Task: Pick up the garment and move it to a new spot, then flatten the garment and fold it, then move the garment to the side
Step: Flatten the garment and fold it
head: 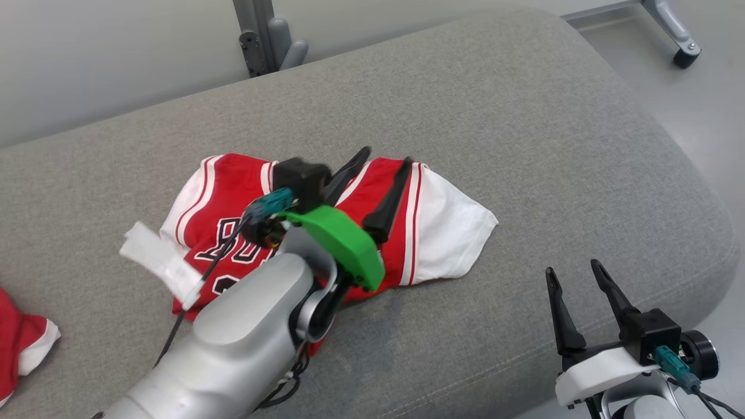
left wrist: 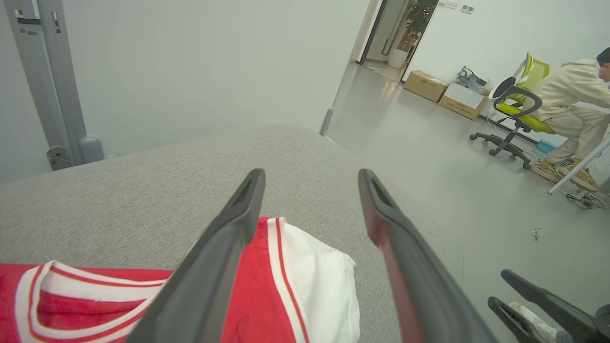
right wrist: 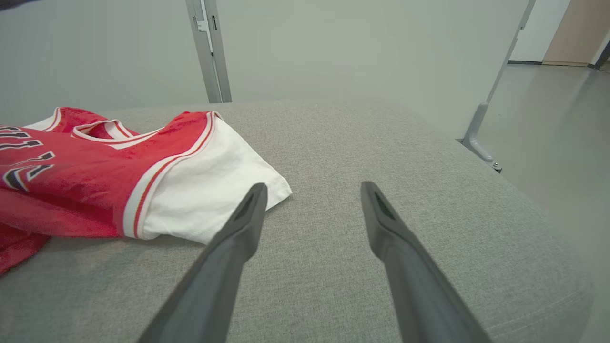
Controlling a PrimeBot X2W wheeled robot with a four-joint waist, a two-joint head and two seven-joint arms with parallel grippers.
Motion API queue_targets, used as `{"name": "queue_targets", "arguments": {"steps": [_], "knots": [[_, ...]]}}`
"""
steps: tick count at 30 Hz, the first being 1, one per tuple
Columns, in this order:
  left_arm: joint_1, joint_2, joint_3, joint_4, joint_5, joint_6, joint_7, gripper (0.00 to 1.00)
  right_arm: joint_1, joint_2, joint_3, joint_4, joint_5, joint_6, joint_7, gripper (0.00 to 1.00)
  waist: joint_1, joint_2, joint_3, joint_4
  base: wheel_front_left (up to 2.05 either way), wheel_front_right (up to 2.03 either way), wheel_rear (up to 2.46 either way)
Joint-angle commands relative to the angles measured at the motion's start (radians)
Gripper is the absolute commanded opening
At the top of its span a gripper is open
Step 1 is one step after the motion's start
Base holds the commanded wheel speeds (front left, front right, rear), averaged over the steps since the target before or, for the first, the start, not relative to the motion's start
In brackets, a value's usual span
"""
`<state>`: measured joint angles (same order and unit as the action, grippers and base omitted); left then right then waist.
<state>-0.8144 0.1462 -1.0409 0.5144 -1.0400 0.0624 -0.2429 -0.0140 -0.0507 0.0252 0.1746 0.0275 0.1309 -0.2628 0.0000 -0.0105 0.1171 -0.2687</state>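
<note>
Open office: pale floor (head: 687, 116), grey post (head: 262, 35) behind pad, person (left wrist: 567, 95) seated on chair (left wrist: 517, 112) well apart, off to the right. Low risk from that side.

Grey fabric pad (head: 465, 105): broad, rounded corners, coarse weave, prob. soft. Expect drag from weave: bunching instead of sliding during flattening. Expect sink under a firm press.

Red jersey (head: 433, 230) w/ white sleeve and trim: crumpled near pad centre, lettering partly buried in folds, sleeve spread toward right. Looks set down at its spot; flatten step judged next. Main risk: pinching two layers at once, locking folds in instead of opening them. Next: pulling one side only, skewing the hem or dragging the lot toward front edge. Do not confuse w/ 2nd red garment (head: 23, 343) at far left.

L gripper (head: 387, 156): fingers spread, nothing between them, well above jersey's collar end; no contact. Check cable (head: 220, 253) under wrist: possible snag on lift.

R gripper (head: 573, 267): spread wide too, empty, near pad's front right edge, apart from sleeve.
</note>
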Motion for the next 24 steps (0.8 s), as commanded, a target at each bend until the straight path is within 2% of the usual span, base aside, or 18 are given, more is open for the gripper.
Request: {"name": "queue_targets", "arguments": {"steps": [1, 6, 11, 17, 20, 24], "knots": [[0.051, 0.042, 0.014, -0.024, -0.004, 0.015, -0.007, 1.0, 0.017, 0.0, -0.009, -0.002, -0.008, 0.0, -0.003, 1.0, 0.0, 0.0105, -0.029, 0.027, 0.0, 0.0, 0.0], [0.191, 0.186, 0.057, -0.124, -0.003, 0.07, -0.018, 1.0, 0.042, 0.0, -0.034, -0.015, -0.019, 0.0, -0.003, 1.0, 0.0, 0.0105, -0.042, 0.063, 0.0, 0.0, 0.0], [0.313, 0.283, 0.107, -0.203, -0.002, 0.126, -0.022, 1.0, 0.053, 0.0, -0.041, -0.016, -0.024, 0.0, -0.003, 1.0, 0.0, 0.0105, -0.043, 0.095, 0.0, 0.0, 0.0], [0.418, 0.332, 0.115, -0.246, -0.041, 0.148, -0.002, 1.0, 0.039, 0.0, -0.037, -0.018, -0.024, 0.0, -0.003, 1.0, 0.0, 0.0105, -0.034, 0.122, 0.0, 0.0, 0.0], [0.436, 0.334, 0.101, -0.234, -0.061, 0.14, 0.038, 1.0, 0.032, 0.0, -0.036, -0.017, -0.027, 0.0, -0.003, 1.0, 0.0, 0.0105, -0.028, 0.131, 0.0, 0.0, 0.0], [0.439, 0.309, 0.082, -0.194, -0.08, 0.119, 0.074, 1.0, 0.024, 0.0, -0.031, -0.015, -0.03, 0.0, -0.003, 1.0, 0.0, 0.0105, -0.022, 0.133, 0.0, 0.0, 0.0]]}}
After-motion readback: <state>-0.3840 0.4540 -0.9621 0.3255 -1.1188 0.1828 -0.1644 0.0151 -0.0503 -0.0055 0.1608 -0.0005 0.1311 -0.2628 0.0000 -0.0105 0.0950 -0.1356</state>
